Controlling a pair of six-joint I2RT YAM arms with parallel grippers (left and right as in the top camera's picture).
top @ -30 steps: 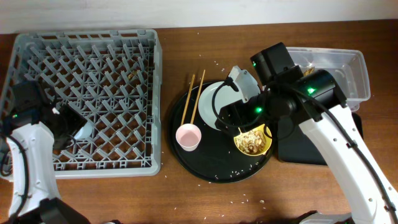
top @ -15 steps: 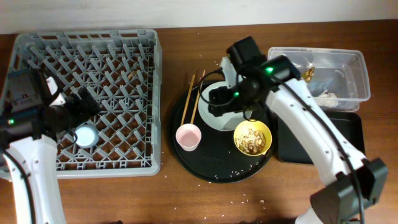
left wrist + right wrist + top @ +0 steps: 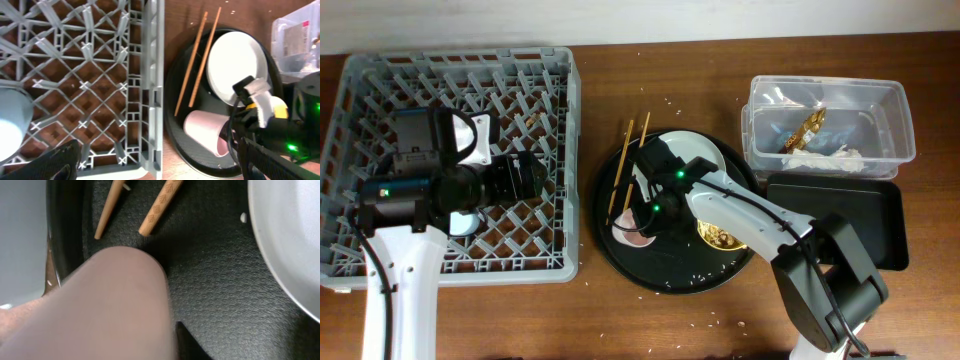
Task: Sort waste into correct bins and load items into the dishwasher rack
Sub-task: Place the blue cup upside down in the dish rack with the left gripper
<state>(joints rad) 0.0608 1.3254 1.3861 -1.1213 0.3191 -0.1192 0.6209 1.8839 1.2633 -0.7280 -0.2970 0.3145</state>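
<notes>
On the table's left stands the grey rack (image 3: 380,85). The left gripper (image 3: 535,177) is over it, with its fingers spread wide and empty. Beside the rack lies the round black tray (image 3: 670,272). At the far right, the clear tub (image 3: 897,120) holds the wrapper (image 3: 805,128) and the napkin (image 3: 825,158). On the round tray are the plate (image 3: 235,60), the yellow bowl (image 3: 718,238), the pink cup (image 3: 205,131) tipped on its side, and the chopsticks (image 3: 192,60). The right gripper (image 3: 640,212) is at the pink cup, but whether it clamps the cup cannot be told. The blue cup (image 3: 460,222) sits in the rack.

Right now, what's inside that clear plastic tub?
The clear plastic tub holds a brown-and-gold snack wrapper and a crumpled white napkin. Anything beneath them is covered.
</notes>
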